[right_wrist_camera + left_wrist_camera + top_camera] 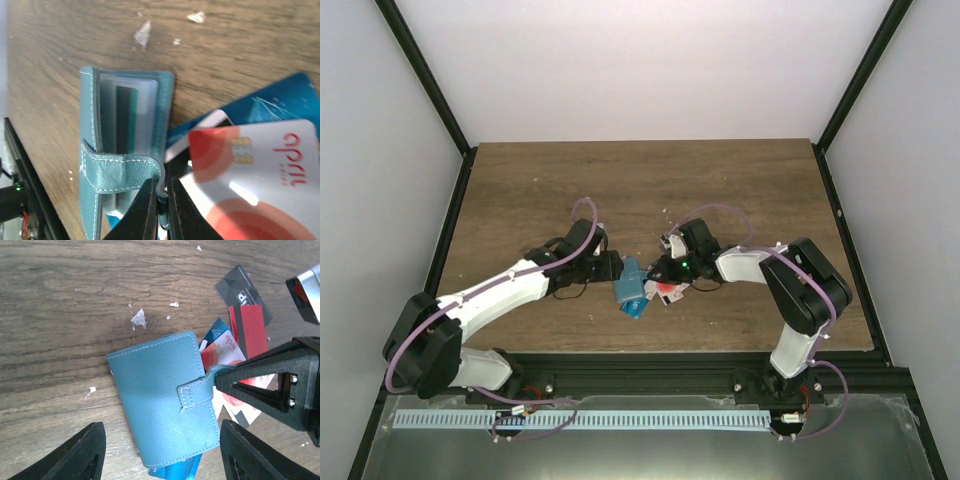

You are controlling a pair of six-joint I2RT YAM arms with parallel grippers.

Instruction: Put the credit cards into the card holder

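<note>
The right gripper (161, 200) was seen closed, its 2 fingers pinched on the end of the strap (120, 167) of the card holder (127, 100). The left gripper (161, 432) was held open. Its 2 fingers were set at either side of the holder's lower end, and no contact could be made out.

The holder was found at the middle of the table (620, 180) in the top view, between the 2 grippers. The credit cards (222, 352) were fanned just beside it, toward the right of the left wrist frame, and some were tucked partly beneath it. A black card (243, 292) and a red card (250, 327) with a dark stripe were placed at the upper right. A bright blue card (180, 471) was left protruding under the holder's bottom edge.

The surface was shown as dark wood grain, scattered with white flecks (139, 317). It was enclosed by plain white walls and black frame posts (430, 90), with a metal rail (620, 420) along the bottom of the top view.

A white card with a red circle (250, 170) was partly covered by the right gripper's finger in the left wrist view. Much of the holder was visible between both grippers from above.

The holder's pale slots and a dark green card edge (127, 125) inside were shown only by the right wrist view. The black card was shown clearly only by the left wrist view, the walls only from above.
</note>
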